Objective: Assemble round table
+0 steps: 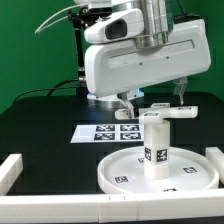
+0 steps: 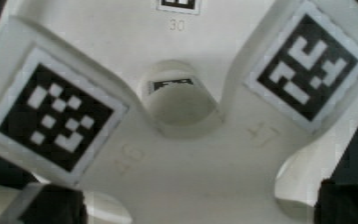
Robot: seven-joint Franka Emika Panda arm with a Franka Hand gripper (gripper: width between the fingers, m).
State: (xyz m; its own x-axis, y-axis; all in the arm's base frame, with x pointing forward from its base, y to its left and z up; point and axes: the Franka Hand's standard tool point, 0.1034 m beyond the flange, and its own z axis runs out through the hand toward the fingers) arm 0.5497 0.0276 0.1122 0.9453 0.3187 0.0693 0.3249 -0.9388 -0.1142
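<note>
The large rimmed round disc (image 1: 125,176) lies flat near the front of the table. On its middle the short thick cylinder leg (image 1: 155,145) stands upright, and the flat cross-shaped base (image 1: 170,112) rests across the leg's top. My gripper (image 1: 155,102) hangs just over the base. The wrist view is filled by the cross-shaped base (image 2: 194,150), with two tagged arms and the leg's round top end between them. My gripper (image 2: 190,205) is open, with dark fingertips (image 2: 25,200) at either side of one white arm. I cannot see them touching it.
The marker board (image 1: 108,131) lies flat behind the disc. White border blocks stand at the exterior view's left (image 1: 10,170), right (image 1: 215,160) and along the front (image 1: 60,210). The table top is black, against a green backdrop.
</note>
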